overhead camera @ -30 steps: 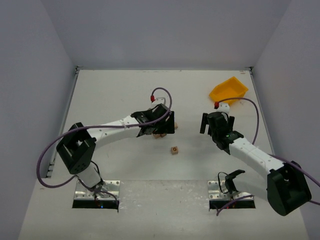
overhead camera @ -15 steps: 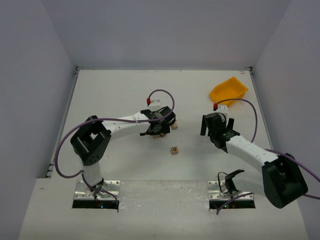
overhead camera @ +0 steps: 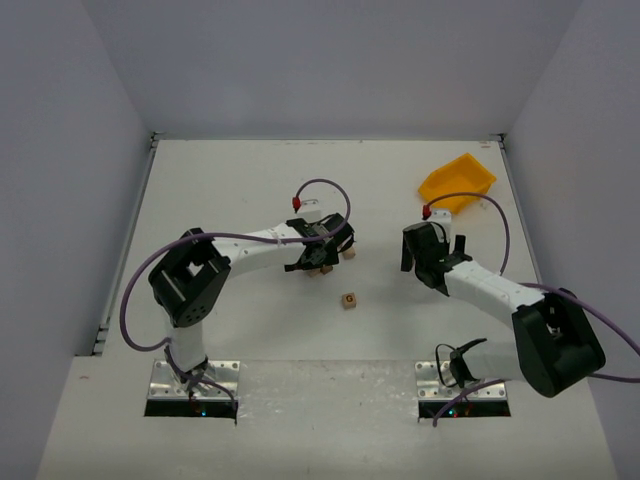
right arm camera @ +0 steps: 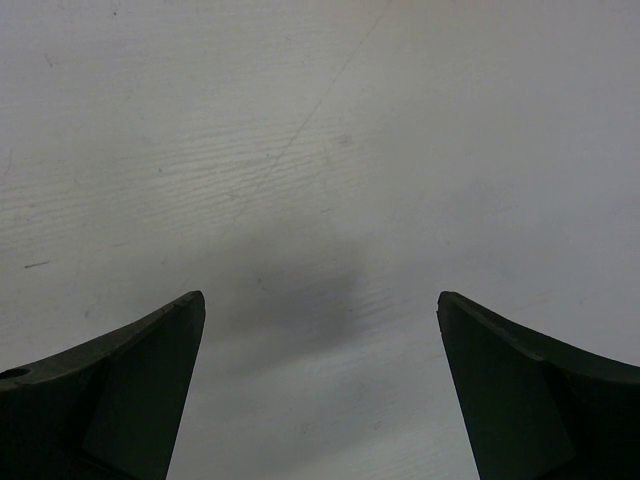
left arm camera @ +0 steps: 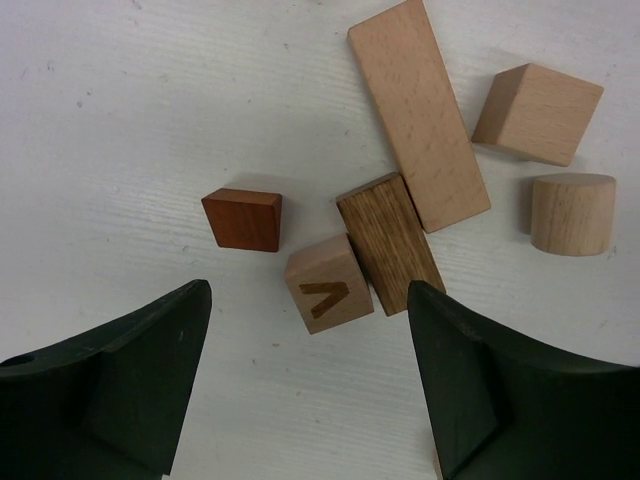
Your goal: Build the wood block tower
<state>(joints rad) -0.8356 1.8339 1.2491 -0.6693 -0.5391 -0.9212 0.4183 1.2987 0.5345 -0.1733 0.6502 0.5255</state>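
Lettered cube (left arm camera: 328, 283) nr short oblong (left arm camera: 389, 242) (touching)

lettered cube (left arm camera: 328, 283) crowded, seemingly touching striped block (left arm camera: 390, 243)

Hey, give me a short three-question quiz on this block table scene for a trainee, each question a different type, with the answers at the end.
1. Multiple choice: the left gripper is A) shut on a block, B) open over the lettered cube, C) out of every view.
2. True or false: the right gripper holds a block.
3. Fill in: the bin is ___ in colour.
Key: 1 B; 2 false; 3 yellow.
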